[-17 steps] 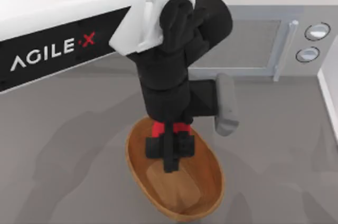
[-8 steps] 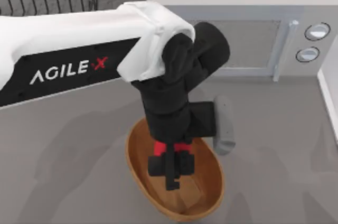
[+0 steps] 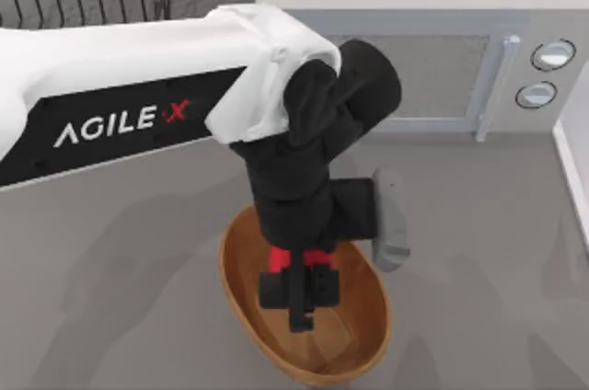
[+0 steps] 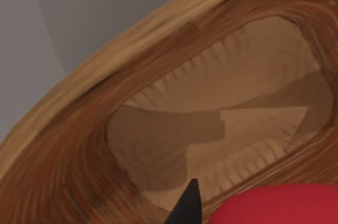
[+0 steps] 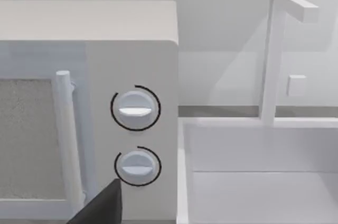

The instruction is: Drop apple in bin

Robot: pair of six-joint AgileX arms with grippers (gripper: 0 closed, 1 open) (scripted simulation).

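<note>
- The left pincer [image 3: 296, 303] hangs over the inside of the oval wooden basket [image 3: 241, 293], pointing down toward its tan bottom.
- It is clenched on the red apple [image 3: 296, 258], which sits between its black fingers [image 3: 275, 289] above the basket.
- In the left wrist view the apple [image 4: 280, 206] is over the basket's ribbed wall [image 4: 84, 145].
- The basket stands on the grey table [image 3: 120, 261] in front of the microwave [image 3: 442, 68].
- The right arm is parked, facing the microwave's dials [image 5: 135, 109]; I cannot tell its pincer's state.

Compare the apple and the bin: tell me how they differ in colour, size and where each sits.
Colour: the apple is bright red, the bin orange-brown with a lighter tan bottom.
Size: the apple is far smaller than the bin.
Place: the apple is held up by the left gripper above the bin's opening, while the bin rests on the table.
Shared: both have rounded outlines.
</note>
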